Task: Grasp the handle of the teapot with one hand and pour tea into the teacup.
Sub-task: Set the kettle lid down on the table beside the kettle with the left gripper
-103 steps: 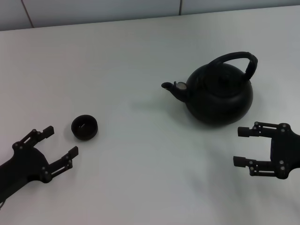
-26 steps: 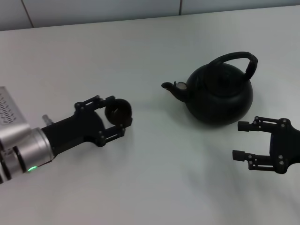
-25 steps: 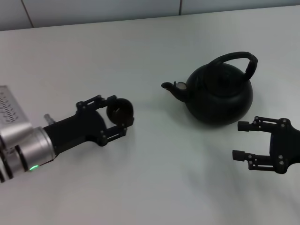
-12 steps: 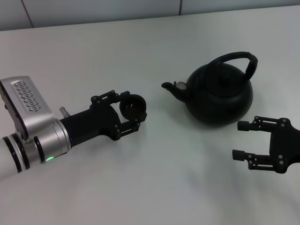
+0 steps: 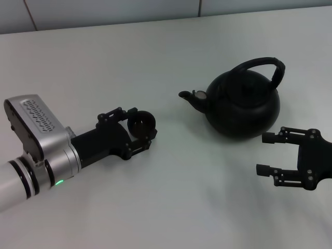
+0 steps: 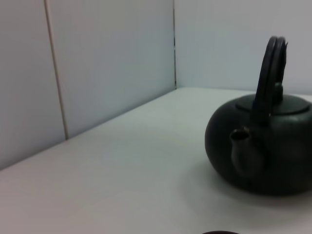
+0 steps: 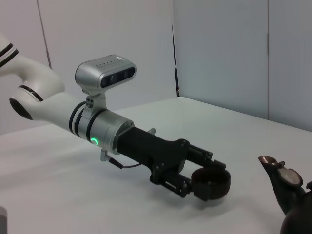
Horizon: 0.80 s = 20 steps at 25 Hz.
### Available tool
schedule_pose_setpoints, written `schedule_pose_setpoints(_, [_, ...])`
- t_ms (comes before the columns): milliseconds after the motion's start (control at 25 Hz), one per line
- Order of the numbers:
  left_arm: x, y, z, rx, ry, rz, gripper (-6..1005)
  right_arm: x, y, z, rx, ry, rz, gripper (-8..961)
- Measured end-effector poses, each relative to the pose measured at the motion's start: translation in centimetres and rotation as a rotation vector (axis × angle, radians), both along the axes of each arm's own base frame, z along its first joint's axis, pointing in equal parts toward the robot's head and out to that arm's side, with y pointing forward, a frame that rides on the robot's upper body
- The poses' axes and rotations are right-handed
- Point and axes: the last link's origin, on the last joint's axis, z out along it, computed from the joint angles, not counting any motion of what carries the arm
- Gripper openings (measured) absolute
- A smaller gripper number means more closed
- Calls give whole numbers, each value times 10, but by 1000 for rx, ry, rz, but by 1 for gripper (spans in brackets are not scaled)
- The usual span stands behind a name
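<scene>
- the left tool has come in from the near left since a few seconds ago, and the teacup has travelled with it from its old spot on the far-left counter; its fingers are closed snugly round the cup, one on each side.
- over the last half second the cup has eased back slightly leftward and lower. it looks close to the counter, though i cannot tell whether it touches.
- judged from this, the cup is being staged left of the spout for pouring; the pour itself has not begun.
- the cup sits upright, mouth up.
- the teapot stands right of centre, unmoved, its spout pointing left at the cup, well apart from it.
- the handle arches over the lid, its long axis running left to right in line with the spout.
- the right tool waits just near-right of the pot, fingers spread wide and empty.
</scene>
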Motion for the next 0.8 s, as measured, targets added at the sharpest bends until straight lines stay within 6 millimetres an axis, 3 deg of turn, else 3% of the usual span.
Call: schedule_pose_setpoints(800, [-4,-5,-7,-13,18,34,688,0,0,0,-1,1,1,732])
